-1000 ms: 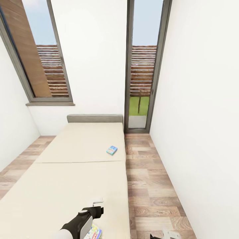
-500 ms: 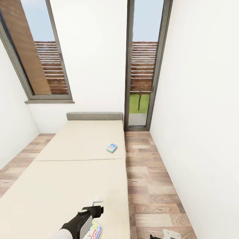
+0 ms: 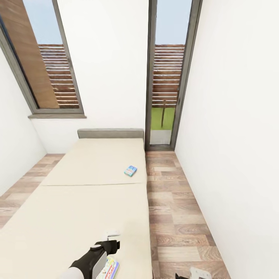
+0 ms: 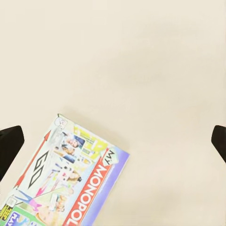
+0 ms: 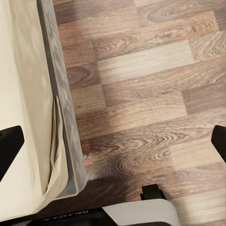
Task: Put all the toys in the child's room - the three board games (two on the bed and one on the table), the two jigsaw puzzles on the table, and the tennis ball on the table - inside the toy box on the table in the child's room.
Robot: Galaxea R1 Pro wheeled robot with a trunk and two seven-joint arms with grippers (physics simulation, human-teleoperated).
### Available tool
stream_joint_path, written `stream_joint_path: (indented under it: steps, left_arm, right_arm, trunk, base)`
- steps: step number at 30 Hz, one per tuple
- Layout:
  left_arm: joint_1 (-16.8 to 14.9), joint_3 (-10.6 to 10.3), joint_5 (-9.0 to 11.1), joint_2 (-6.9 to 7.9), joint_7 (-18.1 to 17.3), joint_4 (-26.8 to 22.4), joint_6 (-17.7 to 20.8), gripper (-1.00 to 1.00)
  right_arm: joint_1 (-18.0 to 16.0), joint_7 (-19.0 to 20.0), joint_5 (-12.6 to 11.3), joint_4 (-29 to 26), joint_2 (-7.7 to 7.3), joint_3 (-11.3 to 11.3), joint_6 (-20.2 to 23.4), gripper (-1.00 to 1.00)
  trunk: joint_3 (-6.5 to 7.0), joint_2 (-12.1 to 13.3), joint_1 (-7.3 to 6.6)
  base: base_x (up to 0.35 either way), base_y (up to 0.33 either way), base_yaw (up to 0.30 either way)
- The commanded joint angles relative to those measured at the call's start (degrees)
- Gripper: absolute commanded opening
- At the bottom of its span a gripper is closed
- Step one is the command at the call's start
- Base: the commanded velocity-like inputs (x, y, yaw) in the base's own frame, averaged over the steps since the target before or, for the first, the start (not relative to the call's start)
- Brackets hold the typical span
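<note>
Bed [image 3: 77,201] with a plain cream cover and a grey padded headboard [image 3: 110,133] is seen lengthwise in the head view, with wood-plank floor [image 3: 178,217] along its right edge. Two board games are located on the cover. A small blue board game [image 3: 130,170] is positioned near the right edge of the bed, roughly midway along its length and well apart from both arms. A second board game, the Monopoly box [image 4: 66,183], is positioned at the near end of the bed, lying flat and turned at an angle to the bed's edges.

The left end effector [image 3: 110,239] is held over the near end of the bed, just beside the Monopoly box. In the left wrist view its two dark fingertips [image 4: 9,146] are spread wide with nothing between them, and no contact with the box is shown.

The right end effector [image 3: 193,274] is held above the floor beside the right edge of the bed. In the right wrist view its fingertips [image 5: 10,143] are likewise spread wide and empty, with the grey side of the bed base [image 5: 59,94] visible below.
</note>
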Motion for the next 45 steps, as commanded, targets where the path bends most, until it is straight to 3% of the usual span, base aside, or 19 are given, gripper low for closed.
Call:
stream_joint_path:
  steps: [1,10,19,45]
  left_arm:
    - [0.0,0.0,0.3,0.05,0.2,-0.1,0.3,1.0]
    - [-0.1,0.0,0.3,1.15,0.0,-0.8,0.4,1.0]
    - [-0.1,0.3,0.7,5.1,-0.4,-2.9,1.0,1.0]
    - [-0.2,0.4,0.5,6.97,0.2,-7.5,1.5,1.0]
  right_arm:
    - [0.0,0.0,-0.3,0.0,0.05,-0.2,-0.1,1.0]
    - [0.0,-0.1,-0.3,0.0,0.04,-0.2,-0.1,1.0]
    - [0.0,-0.1,-0.3,0.0,0.04,-0.2,-0.1,1.0]
    - [0.0,0.0,-0.3,0.0,0.01,-0.1,-0.1,1.0]
  trunk:
    - [-0.19,-0.1,0.03]
    - [-0.86,-0.1,0.03]
    - [-1.53,-0.1,0.03]
    - [-3.45,-0.1,0.03]
  base:
    - [0.0,0.0,0.0]
    - [0.0,0.0,0.0]
    - [0.0,0.0,0.0]
    - [0.0,0.0,0.0]
